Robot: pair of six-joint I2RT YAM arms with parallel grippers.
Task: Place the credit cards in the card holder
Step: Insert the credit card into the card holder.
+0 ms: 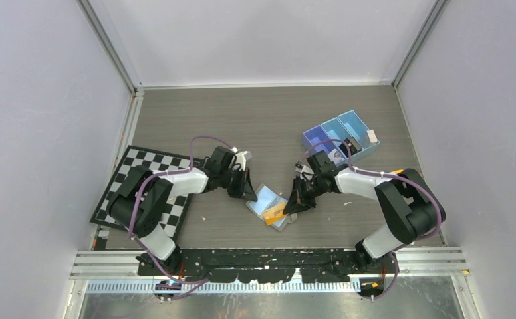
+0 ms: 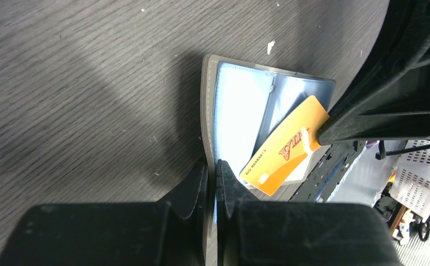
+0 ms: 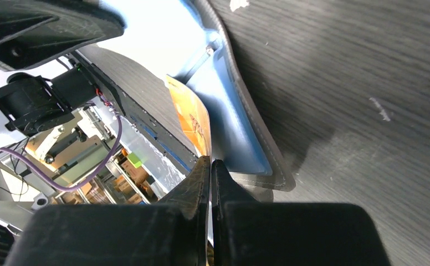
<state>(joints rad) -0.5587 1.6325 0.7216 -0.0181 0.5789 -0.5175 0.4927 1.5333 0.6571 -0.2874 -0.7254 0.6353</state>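
Two pairs of fingers meet at the open holder [image 1: 266,198], which lies on the table [image 1: 255,126] between the arms with its pale blue inside facing up. The left gripper [image 2: 213,169] has its fingers pressed together on the holder's grey edge, which runs in between them and out of sight. The right gripper [image 3: 210,166] pinches one end of the orange card [image 2: 285,149], which is held tilted over the blue lining. The card's far end lies against the lining, but I cannot tell whether it sits inside a pocket. From overhead the fingertips cover only small parts of the holder's edges. Behind the right arm, a blue tray [image 1: 348,126] is partly blocked by the wrist. A pale piece [image 1: 373,136] at its right end is too small to name. A checkered mat [image 1: 135,163] is half hidden under the left arm.
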